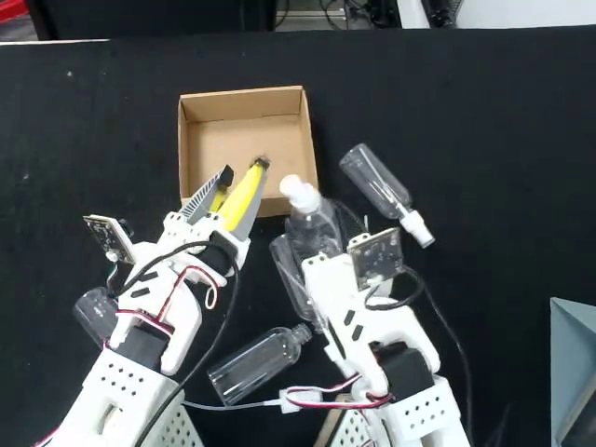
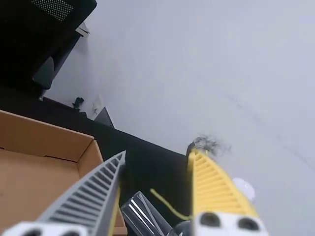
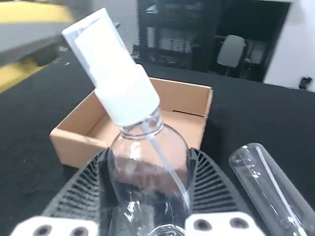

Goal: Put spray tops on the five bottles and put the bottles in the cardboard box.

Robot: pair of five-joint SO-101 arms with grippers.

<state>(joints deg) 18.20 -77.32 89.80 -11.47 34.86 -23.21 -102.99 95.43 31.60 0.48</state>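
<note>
Closest to the arm bases & well short of the cardboard box (image 1: 237, 140), a clear capless bottle (image 1: 259, 361) lies on its side on the black table (image 1: 484, 102), btwn the 2 arms. About level w/ it, well off to the box's left in the high view, a second bottle (image 1: 91, 312) pokes out from under the L arm, neck hidden. A third bottle (image 1: 287, 270) lies partly under the R arm, short of the box's near-right corner; can't tell if it has a top. Next, the R hand (image 3: 147, 196) is clamped on a fourth bottle (image 3: 147, 162), black fingers (image 3: 81, 191) pressing both sides of its body. This one carries a white spray top (image 3: 115, 83) & sits outside the box, just beside the near-right corner, top end toward the box. The L hand (image 1: 244, 170) hangs over the box's near wall, grey & yellow fingers (image 2: 216, 196) spread apart, gripping nothing, tips pointing into the box. The box stands upright, open-topped. Right of the box & apart from it, a fifth bottle (image 1: 375, 182) w/ spray top fitted lies on the table, nozzle end pointing away from the box.
</note>
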